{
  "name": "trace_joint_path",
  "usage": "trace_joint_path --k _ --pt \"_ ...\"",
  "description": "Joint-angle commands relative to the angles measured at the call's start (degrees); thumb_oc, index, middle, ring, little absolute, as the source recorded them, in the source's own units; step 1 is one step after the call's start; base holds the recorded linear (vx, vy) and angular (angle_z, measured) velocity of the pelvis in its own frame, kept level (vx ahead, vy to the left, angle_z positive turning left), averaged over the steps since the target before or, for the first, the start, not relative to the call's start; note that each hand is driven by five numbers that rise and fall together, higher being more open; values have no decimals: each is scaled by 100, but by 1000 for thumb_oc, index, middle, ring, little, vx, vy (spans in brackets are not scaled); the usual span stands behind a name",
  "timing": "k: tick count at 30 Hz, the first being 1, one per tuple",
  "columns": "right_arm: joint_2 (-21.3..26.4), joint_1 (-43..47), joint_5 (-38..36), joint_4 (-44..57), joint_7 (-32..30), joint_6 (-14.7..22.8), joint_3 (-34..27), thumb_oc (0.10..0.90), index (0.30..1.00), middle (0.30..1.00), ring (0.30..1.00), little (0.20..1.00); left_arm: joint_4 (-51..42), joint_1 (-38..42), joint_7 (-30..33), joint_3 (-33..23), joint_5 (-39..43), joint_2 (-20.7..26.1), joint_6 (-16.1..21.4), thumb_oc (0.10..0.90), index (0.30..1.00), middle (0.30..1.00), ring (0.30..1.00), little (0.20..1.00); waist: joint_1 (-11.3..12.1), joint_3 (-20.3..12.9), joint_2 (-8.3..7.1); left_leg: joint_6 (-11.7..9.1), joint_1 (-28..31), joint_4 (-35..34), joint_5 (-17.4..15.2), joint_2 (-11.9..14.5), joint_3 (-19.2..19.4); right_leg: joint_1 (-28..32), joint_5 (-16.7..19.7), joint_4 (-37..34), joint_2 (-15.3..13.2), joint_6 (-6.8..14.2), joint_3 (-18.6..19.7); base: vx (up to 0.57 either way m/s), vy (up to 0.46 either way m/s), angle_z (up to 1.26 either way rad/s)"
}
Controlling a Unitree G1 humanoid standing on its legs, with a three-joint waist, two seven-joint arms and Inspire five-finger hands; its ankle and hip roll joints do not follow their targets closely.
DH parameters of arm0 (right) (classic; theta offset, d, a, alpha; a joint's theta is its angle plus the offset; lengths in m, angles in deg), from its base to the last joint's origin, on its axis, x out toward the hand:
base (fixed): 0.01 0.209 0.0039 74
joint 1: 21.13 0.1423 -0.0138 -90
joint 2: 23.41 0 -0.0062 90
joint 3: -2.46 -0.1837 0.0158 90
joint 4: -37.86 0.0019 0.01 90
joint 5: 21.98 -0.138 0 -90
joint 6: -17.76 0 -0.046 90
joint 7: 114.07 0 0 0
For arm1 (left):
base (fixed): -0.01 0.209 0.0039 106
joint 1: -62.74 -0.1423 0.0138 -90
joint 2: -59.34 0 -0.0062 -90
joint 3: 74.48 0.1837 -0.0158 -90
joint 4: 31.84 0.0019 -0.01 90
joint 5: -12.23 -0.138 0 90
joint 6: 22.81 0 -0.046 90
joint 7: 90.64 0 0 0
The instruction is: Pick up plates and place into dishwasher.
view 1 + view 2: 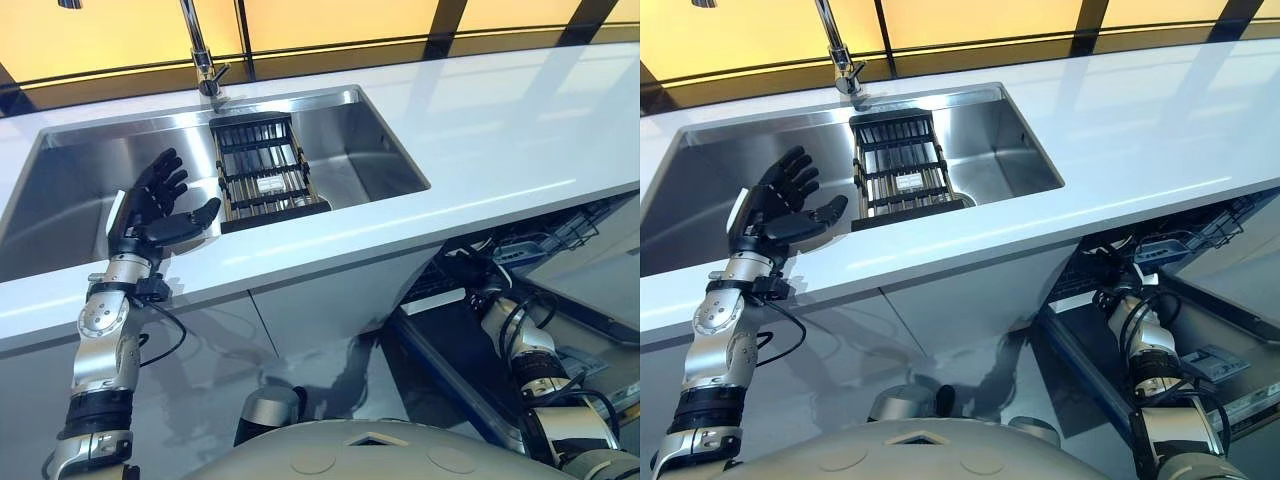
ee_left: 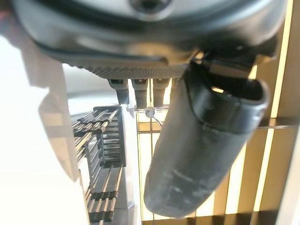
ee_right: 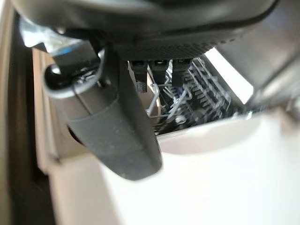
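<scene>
A: Over the sink [image 1: 60, 215], at about nine o'clock from the black slatted rack [image 1: 262, 170], the left hand [image 1: 155, 205] hangs with fingers spread wide and holds nothing. I can't find a plate anywhere, neither in the basin nor on the white table [image 1: 500, 130].

B: And the right hand [image 3: 112, 122]?

A: Down at four o'clock, beside the open dishwasher [image 1: 1200, 300]. Its fingers look straight, nothing in them, with the wire basket [image 3: 197, 93] just past them.

B: Risks?

A: My guess is the steel basin: smooth, glossy, steep-walled, so a glazed plate could skid away from a fingertip grip. The left wrist is near the table's hard square edge and could knock it when lifting. Down below, thin wire tines might snag fingers or chip a rim if a plate goes in tilted.
</scene>
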Motion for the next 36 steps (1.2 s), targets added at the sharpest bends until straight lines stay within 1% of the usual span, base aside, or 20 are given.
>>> trace_joint_path --k 1,2,3,4,5,6,8,9,10,11,13,14,18,21,25,28,34,36 --pt "87 -103 1440 1211 715 1103 -70 800 900 900 900 900 -171 -817 109 -416 -386 180 353 800 900 900 900 900 181 -764 -60 568 -41 -13 -408 -400 252 -1416 856 974 -284 351 122 -67 -157 -16" --pt "109 -262 1691 1291 722 1157 -188 800 900 900 900 900 -187 -841 122 -504 -424 172 381 800 900 900 900 900 118 -757 -87 577 -27 -19 -425 -395 284 -1432 870 971 -266 362 175 -64 -167 -35" --pt "118 -627 1980 1406 893 1426 -365 800 900 900 900 900 -121 -862 170 -626 -460 147 449 800 900 900 900 900 6 -756 -127 577 0 -25 -457 -393 347 -1443 884 955 -244 396 228 -64 -177 -43" --pt "91 -922 2224 1509 969 1606 -500 800 900 900 900 900 -68 -894 200 -720 -463 110 515 800 900 900 900 900 -85 -764 -156 578 25 -46 -475 -388 394 -1450 884 933 -220 411 282 -51 -169 -36" --pt "69 -1105 2368 1566 994 1666 -576 800 900 900 900 900 -55 -925 225 -777 -466 90 555 800 900 900 900 900 -141 -775 -171 580 45 -65 -487 -382 428 -1452 876 918 -199 418 325 -45 -161 -27" --pt "-1 -1437 2569 1612 1127 1852 -701 800 900 900 900 900 -54 -987 274 -879 -506 27 607 800 900 900 900 900 -247 -813 -193 587 61 -89 -506 -379 490 -1460 861 876 -165 427 389 -53 -152 -31" --pt "-128 -1808 2633 1618 1217 1925 -829 800 900 900 900 900 -102 -1093 287 -1023 -541 -48 654 800 900 900 900 900 -363 -856 -220 599 60 -120 -491 -373 560 -1464 872 793 -119 420 504 -34 -164 -41" --pt "-273 -2092 2656 1606 1403 1952 -958 800 900 900 900 900 -174 -1215 288 -1132 -545 -115 674 800 900 900 900 900 -466 -906 -238 610 102 -169 -505 -356 640 -1455 874 722 -76 431 588 24 -172 -32" --pt "-342 -2241 2553 1573 1463 1990 -1004 800 900 900 900 900 -205 -1295 257 -1201 -510 -122 682 800 900 900 900 900 -507 -919 -230 607 173 -228 -532 -332 663 -1432 853 702 -44 444 631 29 -176 -29" --pt "-430 -2359 2464 1575 1540 1945 -1057 800 900 900 900 900 -233 -1380 232 -1262 -501 -123 714 800 900 900 900 900 -545 -931 -234 602 198 -255 -534 -320 706 -1439 874 665 -34 457 646 21 -157 -29" --pt "-578 -2561 2345 1550 1647 1968 -1141 800 900 900 900 900 -285 -1571 142 -1421 -416 -89 786 800 900 900 900 900 -609 -940 -233 595 255 -328 -526 -291 814 -1457 956 575 -18 495 661 -8 -174 -19" --pt "-623 -2597 2205 1576 1697 1886 -1178 800 900 900 900 900 -314 -1641 105 -1493 -371 -57 810 800 900 900 900 900 -628 -943 -233 596 262 -348 -526 -277 868 -1495 1005 563 -24 518 647 -34 -162 -24" --pt "-702 -2638 1888 1654 1603 1920 -1293 800 900 900 900 900 -271 -1687 7 -1617 -155 74 892 800 900 900 900 900 -684 -955 -232 591 199 -356 -533 -217 1045 -1558 996 531 7 543 663 -81 -148 -29" --pt "-624 -2541 1608 1654 1357 1979 -1438 800 900 900 900 900 -132 -1575 7 -1565 -97 176 981 800 900 900 900 900 -745 -980 -235 581 159 -376 -549 -193 1153 -1610 981 498 59 548 697 -92 -129 -26" --pt "-451 -2426 1115 1711 1054 2098 -1762 800 900 900 900 900 29 -1361 59 -1496 -31 345 969 800 900 900 900 900 -857 -1020 -215 562 100 -372 -568 -164 1260 -1674 925 503 123 522 782 -95 -131 -13" --pt "-311 -2304 792 1671 857 2287 -2016 800 900 900 900 900 214 -1142 157 -1354 -91 455 1004 800 900 900 900 900 -959 -1069 -179 545 59 -378 -590 -146 1317 -1698 831 530 188 471 877 -92 -110 -5" --pt "-66 -2125 306 1471 416 2240 -2457 800 900 900 900 900 569 -718 395 -1088 -192 661 973 800 900 900 900 900 -1178 -1144 -73 504 -67 -348 -561 -118 1349 -1767 569 712 305 292 1127 -90 -84 -9" --pt "4 -2056 9 1356 323 2010 -2565 800 900 900 900 900 663 -573 497 -1017 -237 752 927 800 900 900 900 900 -1239 -1146 -30 485 -98 -306 -561 -93 1354 -1771 459 818 331 234 1159 -62 -88 -11"
